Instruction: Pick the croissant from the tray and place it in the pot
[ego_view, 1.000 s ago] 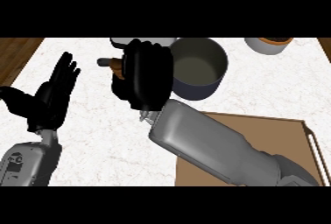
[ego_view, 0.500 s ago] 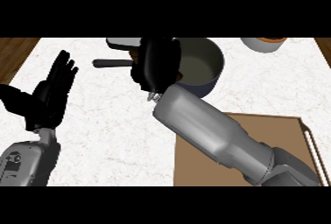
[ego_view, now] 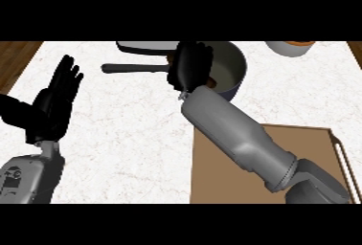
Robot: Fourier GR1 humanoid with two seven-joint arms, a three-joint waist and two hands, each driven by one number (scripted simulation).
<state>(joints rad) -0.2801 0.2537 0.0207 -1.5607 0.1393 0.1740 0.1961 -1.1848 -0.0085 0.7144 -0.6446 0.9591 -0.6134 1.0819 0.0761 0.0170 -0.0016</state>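
My right hand (ego_view: 191,64) hangs over the left rim of the grey pot (ego_view: 232,67), fingers curled round the croissant (ego_view: 210,82). Only small brown bits of the croissant show at the hand's edges; the hand hides the remainder. The pot stands at the back of the counter, its dark handle (ego_view: 133,68) pointing left. The brown tray (ego_view: 318,143) lies at the front right, and my right forearm crosses over it. My left hand (ego_view: 53,103) rests open at the left edge, fingers up.
A flat grey-white object (ego_view: 145,46) sits behind the pot's handle at the back edge. A bowl (ego_view: 290,47) stands at the back right corner. White marble counter (ego_view: 127,139) stretches between my left hand and the tray.
My right hand has carried the croissant to the right and farther back, from left of the pot to over its left rim. The left hand has stayed put.
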